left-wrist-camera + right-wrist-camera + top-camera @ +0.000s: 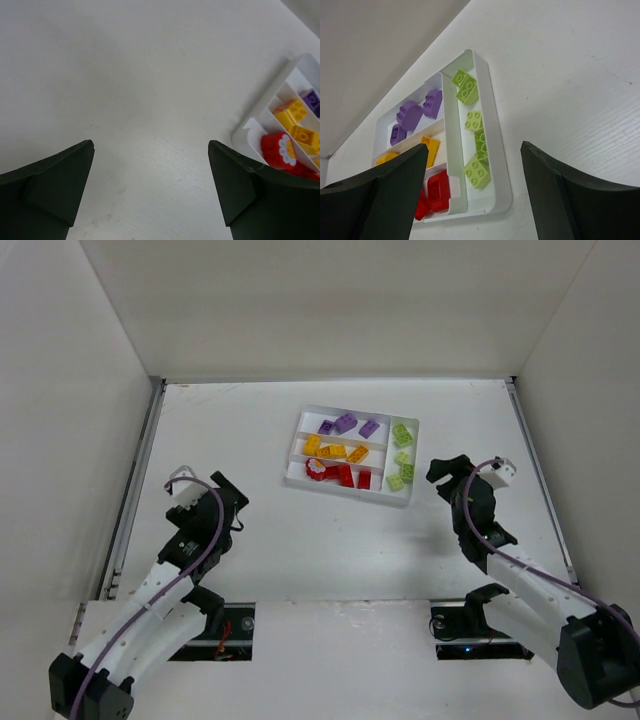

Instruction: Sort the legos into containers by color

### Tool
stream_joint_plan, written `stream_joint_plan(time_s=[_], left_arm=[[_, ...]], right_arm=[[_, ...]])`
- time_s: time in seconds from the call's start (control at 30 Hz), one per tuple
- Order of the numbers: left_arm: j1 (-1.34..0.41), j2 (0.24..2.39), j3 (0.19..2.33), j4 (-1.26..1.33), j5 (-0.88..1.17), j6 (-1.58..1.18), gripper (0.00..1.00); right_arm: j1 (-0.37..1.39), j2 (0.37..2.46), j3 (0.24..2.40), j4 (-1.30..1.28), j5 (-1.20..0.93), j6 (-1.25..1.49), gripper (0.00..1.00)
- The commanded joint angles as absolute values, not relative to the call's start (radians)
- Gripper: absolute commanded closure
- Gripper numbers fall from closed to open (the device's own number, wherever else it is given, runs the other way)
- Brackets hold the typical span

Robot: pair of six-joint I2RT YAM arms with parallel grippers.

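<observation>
**Overhead view with both wrist views.** The white tray (350,415) lay above the centre of the frame on the worktop (300,550). Its three long slots ran left to right, and its crosswise slot closed the right-hand end. The purple bricks (345,423) occupied the uppermost long slot and the yellow-orange bricks (333,451) the middle one. The red bricks (352,477) filled the lowest, with the round red piece (316,469) at its left end. The lime-green bricks (473,120) lay in the crosswise slot. No brick could be seen on the bare worktop in any view, and no slot showed mixed colours.

The right pincer (447,472) hovered just beside the tray's right end, right of centre in the frame. Its wrist view showed the fingers spread wide with nothing between them and the green slot directly ahead. The left pincer (228,498) hung at the lower left, well apart from the tray, likewise spread and empty. Its wrist view caught only one corner of the tray at the right edge.

Judged from this layout, the sorting step was finished or at its very end. The next move called for no further grasp. It called first for a check that no brick lay hidden behind the arms. The right arm would then need to withdraw without clipping the tray wall, since a nudge could shift so light a tray.
</observation>
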State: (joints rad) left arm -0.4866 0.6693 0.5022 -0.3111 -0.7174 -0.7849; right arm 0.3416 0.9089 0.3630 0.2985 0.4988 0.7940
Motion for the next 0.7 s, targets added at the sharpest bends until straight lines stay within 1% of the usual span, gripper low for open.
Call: stream_joint_plan(time_s=[0.0,0.13,0.17,0.33,0.67], left_arm=[[-0.458,0.679,0.509,-0.446,-0.747,-0.861,0.00],[-0.433,0.693,0.514,-0.460,-0.744,-0.861,0.00],[-0.417,0.704,0.518,-0.465,-0.742,-0.856,0.00],[-0.380,0.687,0.517,-0.485,-0.739,-0.851,0.00],[-0.294,0.721,0.509,-0.450,-0.735,-0.815,0.00]], right_arm=[[0.340,0.881,0.354,0.334,0.554,0.818,0.19],[0.340,0.887,0.356,0.334,0.555,0.822,0.20],[0.340,0.879,0.351,0.333,0.552,0.825,0.22],[0.328,0.836,0.331,0.330,0.554,0.853,0.26],[0.327,0.841,0.336,0.330,0.532,0.859,0.26]])
